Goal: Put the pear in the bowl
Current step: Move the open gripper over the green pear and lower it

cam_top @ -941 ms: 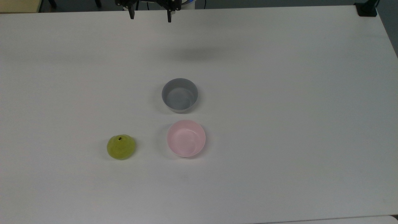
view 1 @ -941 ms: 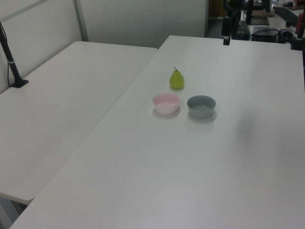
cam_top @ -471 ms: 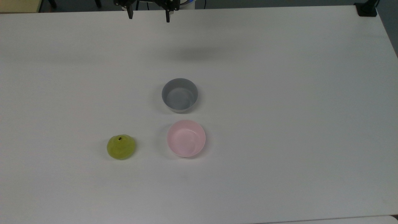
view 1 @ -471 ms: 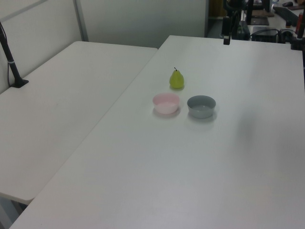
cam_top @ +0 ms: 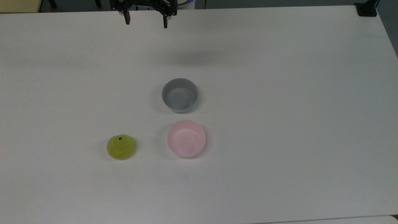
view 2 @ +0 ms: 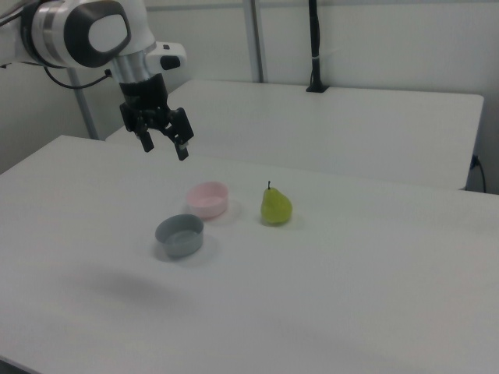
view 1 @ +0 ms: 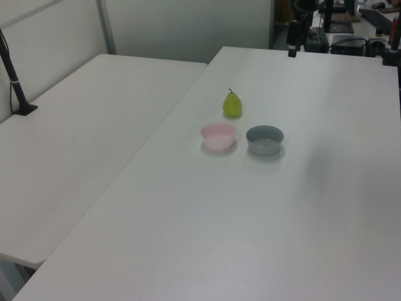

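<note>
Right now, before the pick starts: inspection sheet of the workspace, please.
Surface: white table, bare apart from three items.
Job's things: pear standing upright on the table, stem up, untouched; pink bowl beside it, apart from it, nothing inside.
Clutter: grey bowl next to the pink bowl, nothing inside.
Grippers: tool open, holding nothing, up in the air above the table, well away from the pear.
Cables: dark cable hanging off the arm, away from the items.
Surroundings: second white table alongside; black post clamped on it; partition walls behind.
</note>
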Available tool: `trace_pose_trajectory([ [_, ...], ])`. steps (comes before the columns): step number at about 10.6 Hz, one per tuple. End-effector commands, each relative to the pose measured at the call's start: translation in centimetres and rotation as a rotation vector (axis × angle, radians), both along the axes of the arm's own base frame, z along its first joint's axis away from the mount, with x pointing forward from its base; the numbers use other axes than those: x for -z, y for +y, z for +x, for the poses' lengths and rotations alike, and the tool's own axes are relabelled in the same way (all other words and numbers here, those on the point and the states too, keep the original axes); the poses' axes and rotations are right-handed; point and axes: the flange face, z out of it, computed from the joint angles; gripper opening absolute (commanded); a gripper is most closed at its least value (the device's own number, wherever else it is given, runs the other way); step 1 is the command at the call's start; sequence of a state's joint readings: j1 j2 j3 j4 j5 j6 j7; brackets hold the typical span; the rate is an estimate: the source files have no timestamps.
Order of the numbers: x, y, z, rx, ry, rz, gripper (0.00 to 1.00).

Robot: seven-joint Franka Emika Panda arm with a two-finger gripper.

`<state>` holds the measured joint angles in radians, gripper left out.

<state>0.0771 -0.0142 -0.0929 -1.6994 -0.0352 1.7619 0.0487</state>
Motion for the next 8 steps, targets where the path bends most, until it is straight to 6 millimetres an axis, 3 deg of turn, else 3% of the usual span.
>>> trace_pose_trajectory([
  [1, 1.6, -2.7, 4.6, 0.027, -0.074, -0.017, 1.0],
  [3, 2.8, -5.3, 7.1, 0.069, -0.125, -0.017, 1.0],
  [5, 5.4, -5.8, 9.4, 0.07, -0.185, -0.03, 1.0],
  [8, 11.0, -6.0, 12.8, 0.057, -0.258, -0.052, 1.0],
])
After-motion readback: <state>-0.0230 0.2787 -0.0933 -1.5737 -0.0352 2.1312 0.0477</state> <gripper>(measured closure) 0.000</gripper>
